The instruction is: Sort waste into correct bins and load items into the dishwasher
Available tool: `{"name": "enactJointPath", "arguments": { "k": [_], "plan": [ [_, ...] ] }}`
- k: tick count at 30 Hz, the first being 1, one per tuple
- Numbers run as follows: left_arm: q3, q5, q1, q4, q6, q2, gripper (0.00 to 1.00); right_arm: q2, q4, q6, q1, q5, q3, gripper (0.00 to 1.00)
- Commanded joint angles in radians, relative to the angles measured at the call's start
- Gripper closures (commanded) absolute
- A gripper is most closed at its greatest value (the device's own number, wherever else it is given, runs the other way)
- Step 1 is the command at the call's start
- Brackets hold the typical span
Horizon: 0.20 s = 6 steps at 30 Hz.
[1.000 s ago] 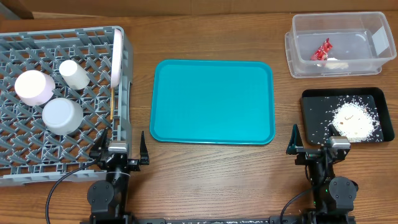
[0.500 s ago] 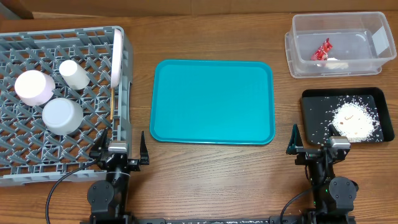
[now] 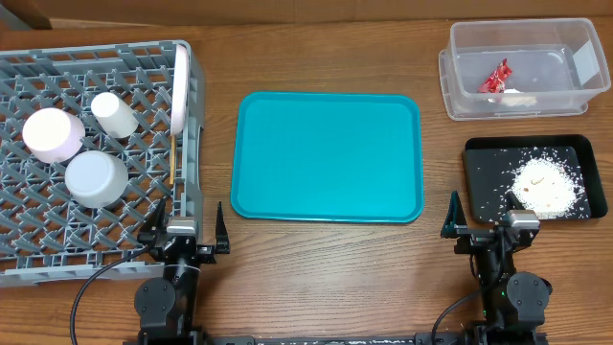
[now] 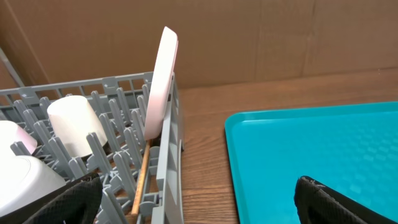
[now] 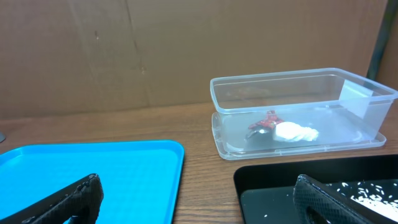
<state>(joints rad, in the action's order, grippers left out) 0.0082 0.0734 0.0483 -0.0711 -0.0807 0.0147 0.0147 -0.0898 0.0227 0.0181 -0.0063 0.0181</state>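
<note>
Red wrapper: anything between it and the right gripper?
Yes. The red wrapper lies inside the clear tub, behind its near wall. The black tray of crumbs sits between the open right gripper and the tub.

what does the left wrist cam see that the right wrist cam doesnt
Only the left wrist: the rack with the plate standing on edge by its wall, the cup and the chopsticks.
Only the right wrist: the tub holding the wrapper, and the black tray with crumbs.
Both: the teal tray, the table and the cardboard wall behind.
</note>
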Motion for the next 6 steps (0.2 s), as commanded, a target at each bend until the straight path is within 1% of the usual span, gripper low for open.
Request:
{"name": "enactJointPath", "arguments": {
  "k": [1,6],
  "plan": [
    [-0.003,-0.003,0.006,-0.002,0.013,-0.01,0.0,-0.012,0.006,0.003,0.004,0.013,-0.01,0.0],
    [-0.003,-0.003,0.006,-0.002,0.013,-0.01,0.0,-0.012,0.006,0.004,0.004,0.013,-0.01,0.0]
  ]
}}
